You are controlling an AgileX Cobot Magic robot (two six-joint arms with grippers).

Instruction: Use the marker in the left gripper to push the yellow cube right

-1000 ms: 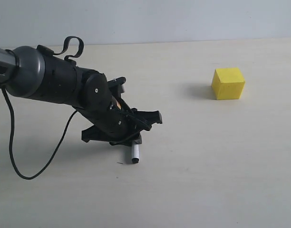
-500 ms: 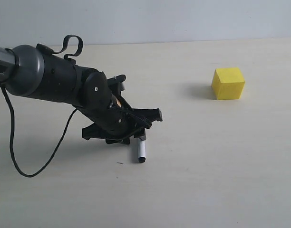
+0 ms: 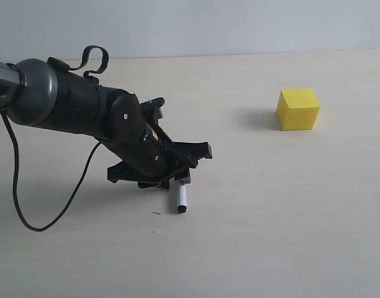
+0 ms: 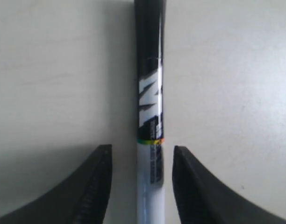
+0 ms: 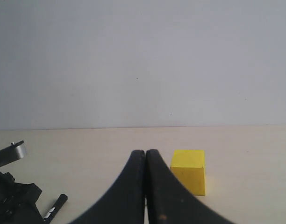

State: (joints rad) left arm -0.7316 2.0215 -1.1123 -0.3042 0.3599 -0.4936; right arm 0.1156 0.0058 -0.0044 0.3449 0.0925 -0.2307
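Beige tabletop [image 3: 271,236], grey wall [image 3: 239,25], yellow cube [image 3: 298,109]

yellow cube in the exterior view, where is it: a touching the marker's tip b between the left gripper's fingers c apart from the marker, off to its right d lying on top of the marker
c: the yellow cube stands alone on the table, with a wide bare gap between it and the marker to its left.

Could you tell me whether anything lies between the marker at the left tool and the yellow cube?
Nothing visible does. Only bare table separates the marker, lying between the open fingers of the left tool, from the yellow cube. Its right side is bare too.
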